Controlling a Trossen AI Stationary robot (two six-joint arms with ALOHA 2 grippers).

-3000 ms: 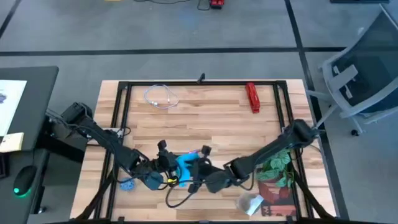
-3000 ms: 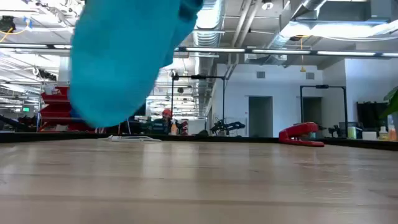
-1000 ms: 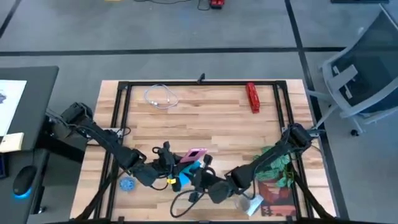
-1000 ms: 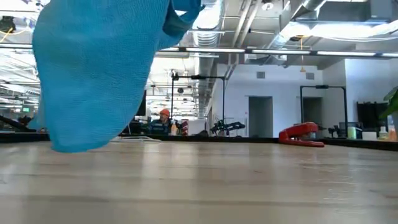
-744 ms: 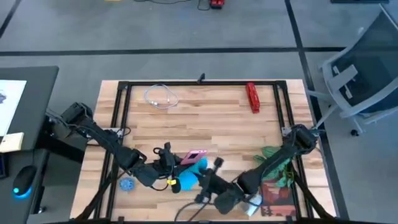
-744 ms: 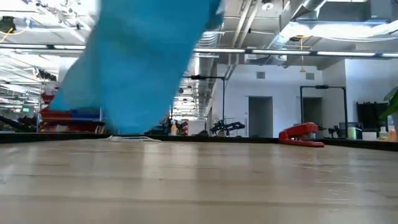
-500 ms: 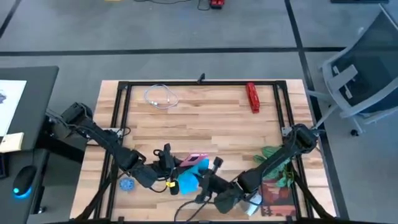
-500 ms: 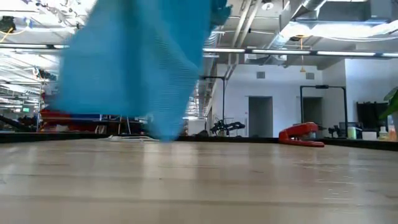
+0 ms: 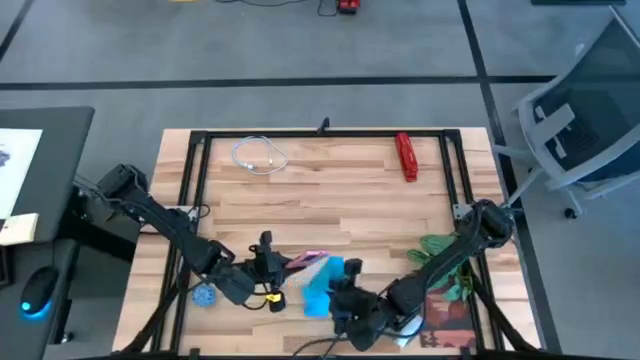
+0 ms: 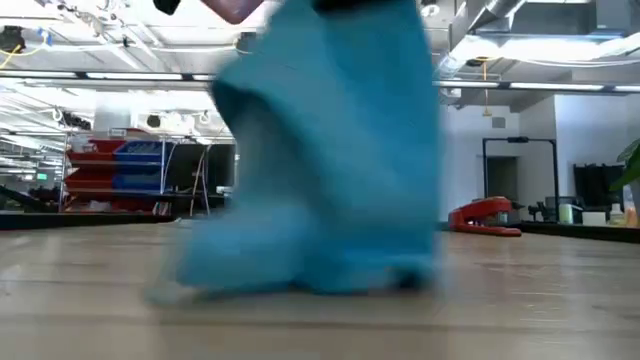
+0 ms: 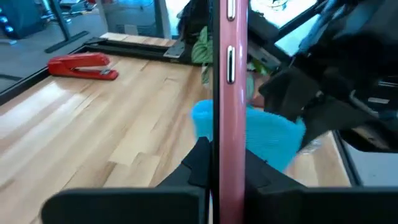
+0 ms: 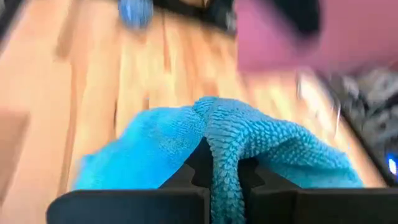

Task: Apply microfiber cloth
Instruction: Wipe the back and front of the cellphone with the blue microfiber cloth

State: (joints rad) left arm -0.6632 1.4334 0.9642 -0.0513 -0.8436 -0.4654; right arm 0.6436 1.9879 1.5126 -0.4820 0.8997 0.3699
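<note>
Near the table's front edge, microfiber cloth (image 9: 322,287) pinched in right claw (image 9: 338,293), left claw (image 9: 272,266) gripping pink phone (image 9: 305,260).

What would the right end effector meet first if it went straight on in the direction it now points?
Probably the tabletop. The right end effector, shut on the microfiber cloth, points at the tabletop, with the phone off to the upper right in its wrist view. Depth is unclear, so the draped cloth may touch first.
</note>
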